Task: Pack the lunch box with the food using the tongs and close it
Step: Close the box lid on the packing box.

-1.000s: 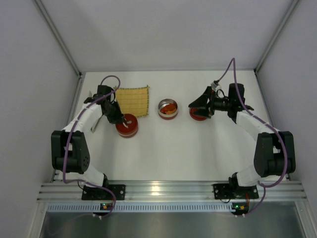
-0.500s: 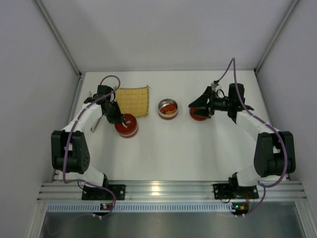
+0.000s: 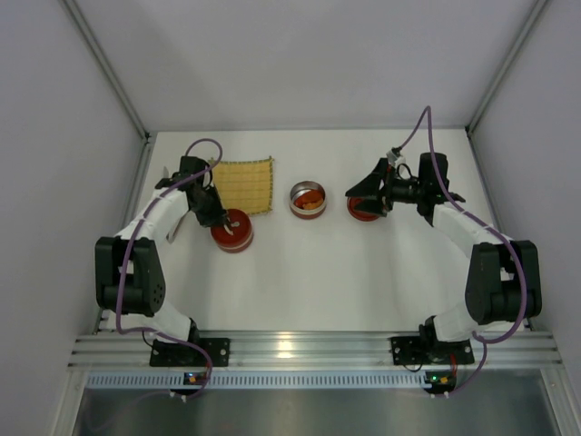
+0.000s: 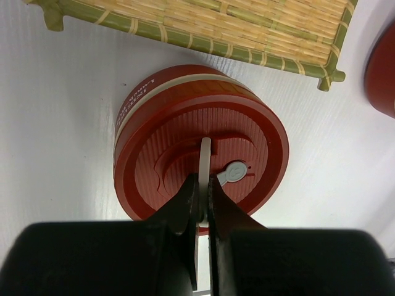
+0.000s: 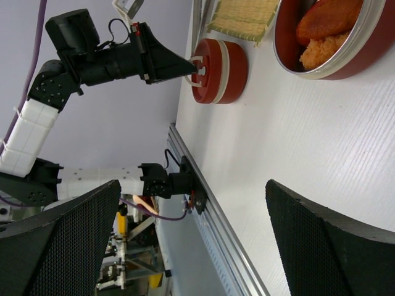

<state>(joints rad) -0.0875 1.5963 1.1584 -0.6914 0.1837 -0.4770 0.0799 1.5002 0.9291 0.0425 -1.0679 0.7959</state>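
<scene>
Two arms over the desk (image 3: 300, 272).

- Red lidded tier (image 4: 197, 154) sits near the yellow mat (image 3: 243, 184).
- Left tool (image 4: 202, 197) is pinched narrow on its white tab (image 4: 205, 166), which runs in line with the jaws.
- Open bowl (image 3: 308, 199) holds the food (image 5: 327, 24). It lies to your right of that tier, nearer the right tool (image 3: 365, 195).
- Right tool is spread wide and empty, over a red piece (image 3: 363, 213), probably another box part.

3 round containers stood in a row across the tabletop (image 3: 300, 272). The lidded container (image 3: 233, 234) was at the left end, just in front of the mat (image 3: 245, 184), near its front edge. The open bowl (image 3: 293, 198) stood in the middle, to the right of the mat, with food (image 3: 310, 202) inside it. The 3rd container (image 3: 363, 214) was right of the bowl, close beside it.
</scene>
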